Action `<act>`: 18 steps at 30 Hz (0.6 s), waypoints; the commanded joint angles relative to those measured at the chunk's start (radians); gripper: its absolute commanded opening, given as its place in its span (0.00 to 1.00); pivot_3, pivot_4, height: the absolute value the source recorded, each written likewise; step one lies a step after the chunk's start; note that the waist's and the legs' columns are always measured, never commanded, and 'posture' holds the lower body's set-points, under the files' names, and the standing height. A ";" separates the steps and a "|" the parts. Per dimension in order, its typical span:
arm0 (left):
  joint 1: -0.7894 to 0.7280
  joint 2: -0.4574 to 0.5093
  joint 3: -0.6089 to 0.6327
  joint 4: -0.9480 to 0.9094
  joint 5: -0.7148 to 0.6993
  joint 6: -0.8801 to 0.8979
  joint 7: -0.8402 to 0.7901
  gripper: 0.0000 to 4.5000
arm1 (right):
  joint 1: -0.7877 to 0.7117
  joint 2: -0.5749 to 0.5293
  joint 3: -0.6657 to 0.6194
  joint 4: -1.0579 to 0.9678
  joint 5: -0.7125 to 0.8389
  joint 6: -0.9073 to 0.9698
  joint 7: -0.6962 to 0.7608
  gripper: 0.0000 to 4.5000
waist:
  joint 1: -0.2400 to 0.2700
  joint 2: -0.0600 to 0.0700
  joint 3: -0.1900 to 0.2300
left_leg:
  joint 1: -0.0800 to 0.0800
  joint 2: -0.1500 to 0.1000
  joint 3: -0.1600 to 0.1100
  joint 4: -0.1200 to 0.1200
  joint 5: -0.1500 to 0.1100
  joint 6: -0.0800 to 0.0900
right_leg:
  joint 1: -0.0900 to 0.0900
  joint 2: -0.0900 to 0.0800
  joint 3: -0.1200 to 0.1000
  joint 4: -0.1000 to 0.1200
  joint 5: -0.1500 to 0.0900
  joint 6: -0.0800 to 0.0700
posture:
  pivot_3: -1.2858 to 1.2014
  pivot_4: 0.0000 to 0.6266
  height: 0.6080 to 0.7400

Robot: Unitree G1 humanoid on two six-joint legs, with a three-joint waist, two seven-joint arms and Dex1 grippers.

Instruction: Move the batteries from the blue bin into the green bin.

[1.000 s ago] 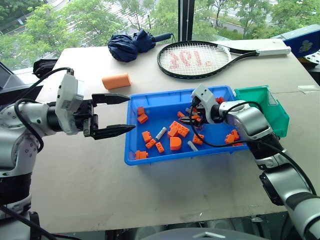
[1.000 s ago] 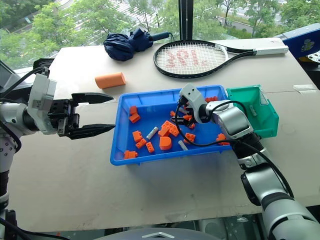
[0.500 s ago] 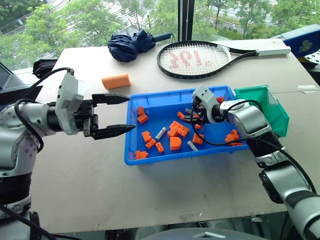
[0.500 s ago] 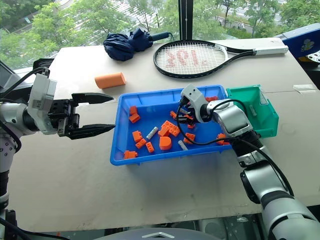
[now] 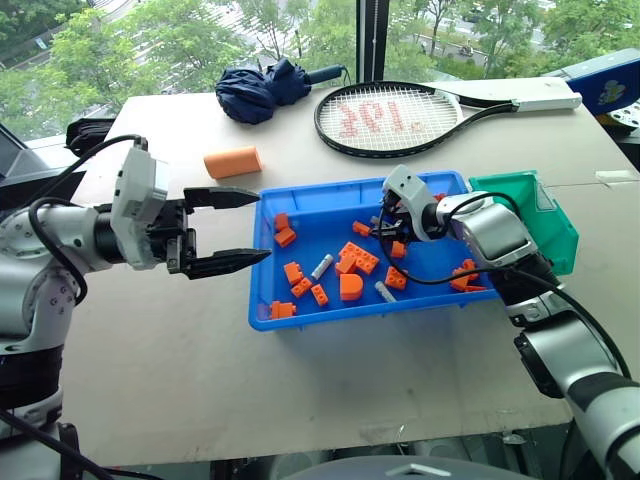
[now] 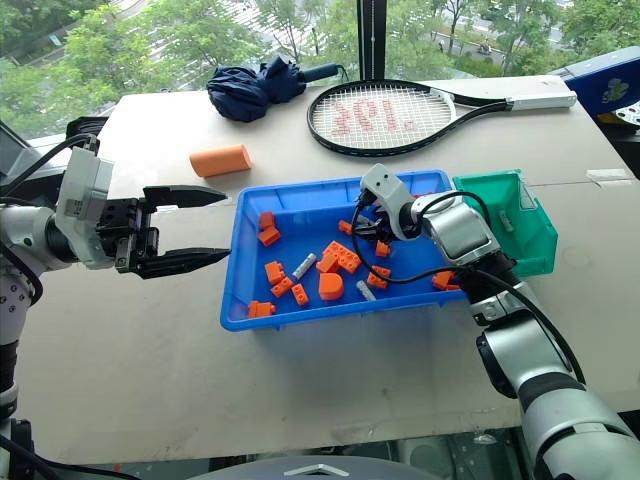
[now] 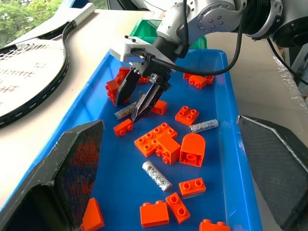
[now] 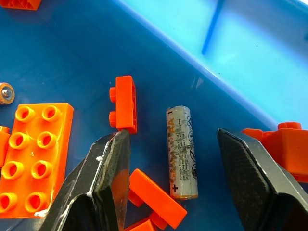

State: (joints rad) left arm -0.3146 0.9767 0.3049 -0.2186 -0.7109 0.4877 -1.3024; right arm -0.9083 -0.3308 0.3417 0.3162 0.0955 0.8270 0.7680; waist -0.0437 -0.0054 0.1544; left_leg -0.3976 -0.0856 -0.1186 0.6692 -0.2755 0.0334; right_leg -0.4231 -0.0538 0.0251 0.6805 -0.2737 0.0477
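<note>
From where I stand, the left gripper (image 5: 228,228) hangs over the bare tabletop at about nine o'clock from the large shallow bright blue plastic bin (image 5: 300,212), its two black fingers spread wide with nothing between them. Inside the tray, among scattered orange plastic building blocks (image 5: 358,258), I count at least three small silver-grey metal batteries: one (image 5: 321,265) towards the left-centre, one (image 5: 385,291) near the front wall at six o'clock, and a third (image 8: 182,151) lying flat on the blue floor up near the far wall, at roughly twelve o'clock. The right gripper (image 7: 139,96) is angled down over that third one, fingers partly apart and straddling it, with the battery between them and not yet gripped so far as I can judge; whether either fingertip touches the tray floor I cannot tell. A small orange block (image 8: 124,103) sits just beside the battery, and a thin flat orange piece (image 8: 155,193) lies at its near end. That is the risk, I think: closing now could pinch a block along with the battery or nudge the smooth cylinder so it rolls aside. At three o'clock, touching the tray's right end, stands the small deep teal-green plastic bin (image 5: 552,230); its contents are unclear.
</note>
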 commanded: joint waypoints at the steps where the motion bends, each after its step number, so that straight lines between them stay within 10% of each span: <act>1: -0.012 0.013 0.029 -0.024 -0.014 -0.007 0.006 1.00 | -0.029 0.000 0.010 -0.014 -0.011 -0.001 0.018 0.51 | 0.000 0.000 0.000 | 0.000 0.000 0.000 0.000 0.000 0.000 | 0.000 0.000 0.000 0.000 0.000 0.000 | 0.52 0.24 1.00; 6: -0.010 0.017 0.031 -0.020 -0.012 -0.009 0.003 1.00 | -0.027 -0.008 0.022 -0.016 -0.023 0.010 0.036 0.02 | 0.000 0.000 0.000 | 0.000 0.000 0.000 0.000 0.000 0.000 | 0.000 0.000 0.000 0.000 0.000 0.000 | 0.52 0.24 1.00; 18: -0.022 0.016 0.024 -0.007 -0.007 -0.014 -0.002 1.00 | -0.019 -0.035 -0.022 -0.122 0.008 0.090 0.030 0.01 | 0.000 0.000 0.000 | 0.000 0.000 0.000 0.000 0.000 0.000 | 0.000 0.000 0.000 0.000 0.000 0.000 | 0.52 0.24 1.00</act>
State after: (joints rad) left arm -0.3162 0.9768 0.3047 -0.2174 -0.7104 0.4872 -1.3037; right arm -0.9291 -0.3582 0.3341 0.2347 0.0991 0.9135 0.7968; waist -0.0437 -0.0057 0.1541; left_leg -0.3978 -0.0856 -0.1189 0.6693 -0.2754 0.0331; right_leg -0.4233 -0.0538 0.0250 0.6807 -0.2737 0.0476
